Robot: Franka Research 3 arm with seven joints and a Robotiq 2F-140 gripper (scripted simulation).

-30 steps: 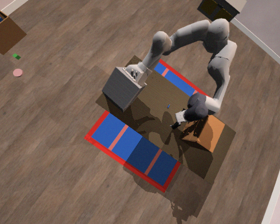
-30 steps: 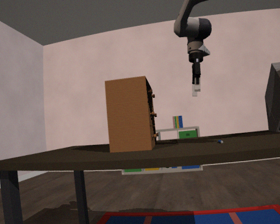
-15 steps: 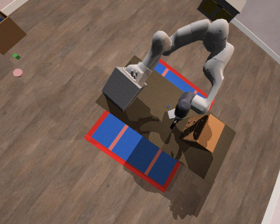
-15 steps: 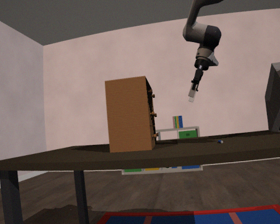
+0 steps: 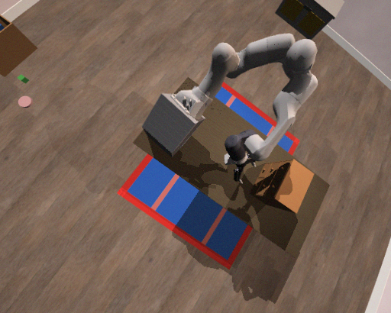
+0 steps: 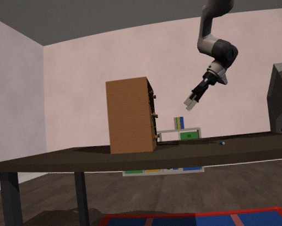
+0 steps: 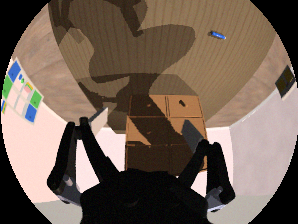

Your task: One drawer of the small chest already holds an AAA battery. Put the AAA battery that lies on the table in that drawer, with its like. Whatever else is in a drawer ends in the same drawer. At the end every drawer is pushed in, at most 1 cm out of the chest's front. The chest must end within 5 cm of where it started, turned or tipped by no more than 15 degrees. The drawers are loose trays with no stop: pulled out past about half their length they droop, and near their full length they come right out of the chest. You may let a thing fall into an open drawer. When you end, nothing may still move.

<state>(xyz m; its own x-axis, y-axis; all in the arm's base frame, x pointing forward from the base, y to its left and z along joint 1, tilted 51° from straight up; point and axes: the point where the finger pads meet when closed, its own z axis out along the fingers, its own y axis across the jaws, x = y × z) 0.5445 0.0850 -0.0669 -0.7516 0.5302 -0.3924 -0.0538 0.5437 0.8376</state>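
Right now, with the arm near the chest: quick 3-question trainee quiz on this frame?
1. True or false: the gripper is shut on the battery.
2. How many drawer knobs show on the chest in the exterior view? A) one B) three C) five
3. Fill in: the battery lies on the ____, apart from the chest.

Key: 1 false, the fingers stand open and hold nothing, above the table. 2 B. 3 table.

Chest [image 6: 129,116] upright on the table [image 6: 145,158], battery [image 6: 222,143] well apart before its 3-knobbed front.
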